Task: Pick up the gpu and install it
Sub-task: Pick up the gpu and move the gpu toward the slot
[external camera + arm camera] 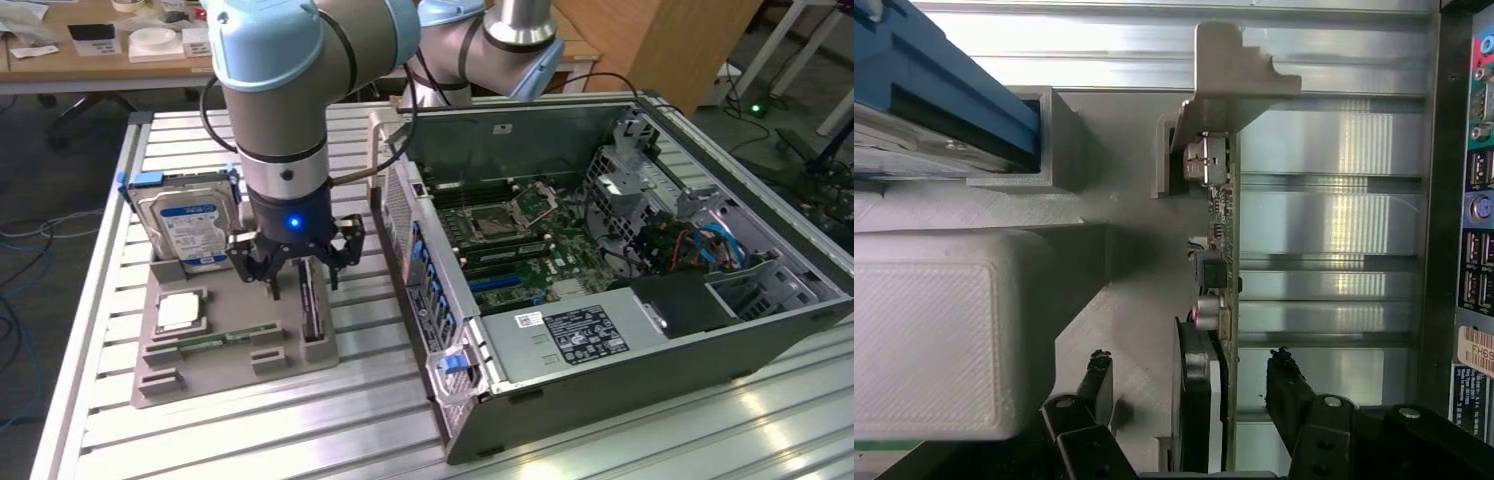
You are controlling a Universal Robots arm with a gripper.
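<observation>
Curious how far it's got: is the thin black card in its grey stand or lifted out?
In: the gpu stands on edge in the grey holder, open end effector astride it.

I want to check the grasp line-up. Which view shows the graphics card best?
The wrist view: the graphics card stands edge-on, its metal bracket plain. The exterior view shows it as a thin dark strip in the grey holder.
</observation>
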